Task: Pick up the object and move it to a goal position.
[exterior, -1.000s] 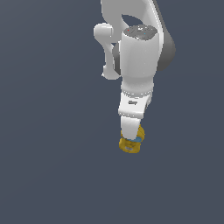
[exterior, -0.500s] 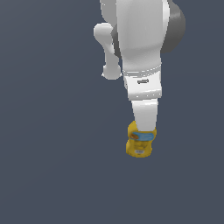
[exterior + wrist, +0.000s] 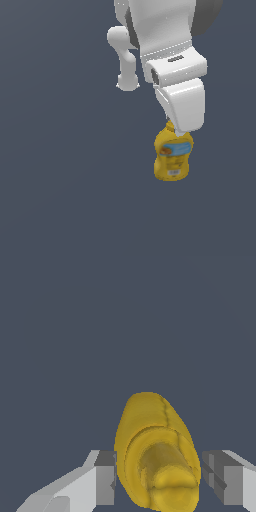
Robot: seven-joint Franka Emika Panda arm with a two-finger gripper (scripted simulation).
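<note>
Bottle (image 3: 173, 156) first: in the exterior view it hangs upright directly under the white arm (image 3: 170, 55), blue label facing out, its cap hidden behind the hand. It is lifted off the grey floor (image 3: 60, 190). In the wrist view the gripper (image 3: 159, 478) straddles the bottle (image 3: 152, 451), both fingers (image 3: 105, 478) touching its sides; the bottle is held.

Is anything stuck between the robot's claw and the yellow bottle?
No. The bottle sits right between the two fingers of the gripper, with nothing else visible in the gap. Both fingers touch it.
</note>
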